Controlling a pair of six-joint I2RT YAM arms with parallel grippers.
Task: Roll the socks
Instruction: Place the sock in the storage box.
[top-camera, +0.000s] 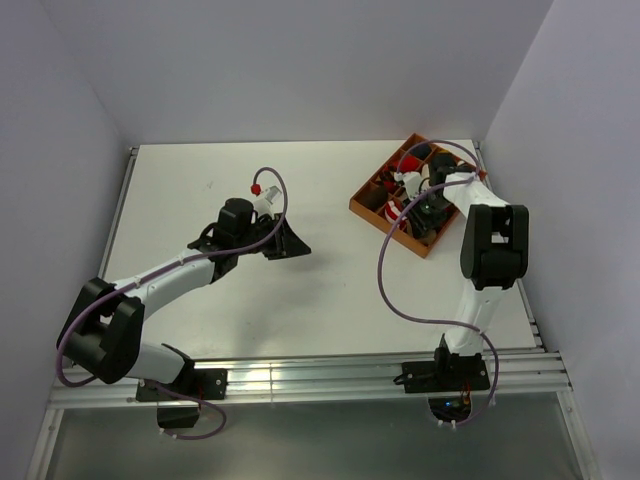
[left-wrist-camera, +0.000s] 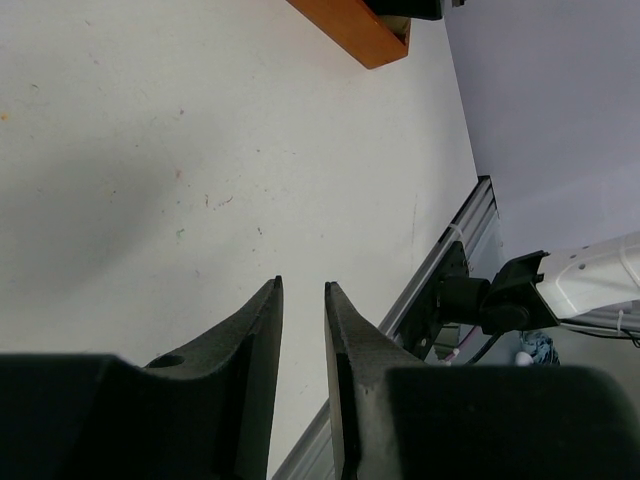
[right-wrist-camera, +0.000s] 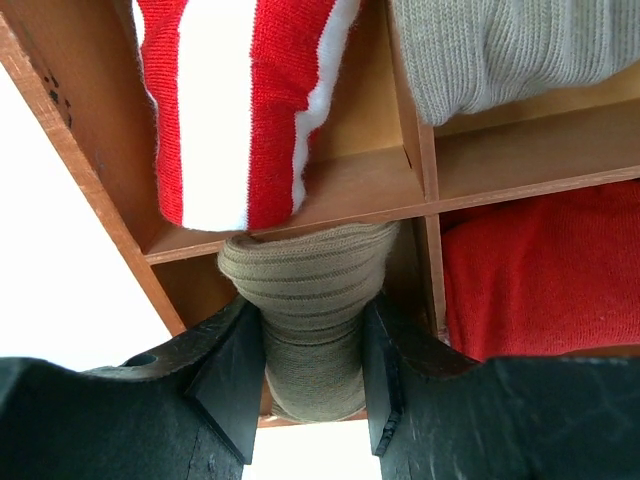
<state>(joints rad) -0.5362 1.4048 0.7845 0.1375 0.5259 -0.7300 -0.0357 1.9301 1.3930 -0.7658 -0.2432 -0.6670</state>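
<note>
The tan-brown sock (right-wrist-camera: 305, 280) sits bunched in a near compartment of the wooden box (right-wrist-camera: 90, 150). My right gripper (right-wrist-camera: 305, 335) is opening around it, one finger on each side. The red-and-white striped sock (right-wrist-camera: 235, 110) lies in the compartment just beyond and overhangs the divider. In the top view my right gripper (top-camera: 425, 212) reaches down into the box (top-camera: 372, 214) at the back right. My left gripper (top-camera: 296, 245) hovers over the middle of the table. Its fingers (left-wrist-camera: 265, 330) stand almost together with only a narrow gap, and hold nothing.
A grey sock roll (right-wrist-camera: 500, 50) and a red sock roll (right-wrist-camera: 540, 270) fill neighbouring compartments. The box corner (left-wrist-camera: 355, 30) shows far ahead of the left gripper. The table's front rail (left-wrist-camera: 440, 250) and the right arm's base (left-wrist-camera: 500, 300) lie to its right.
</note>
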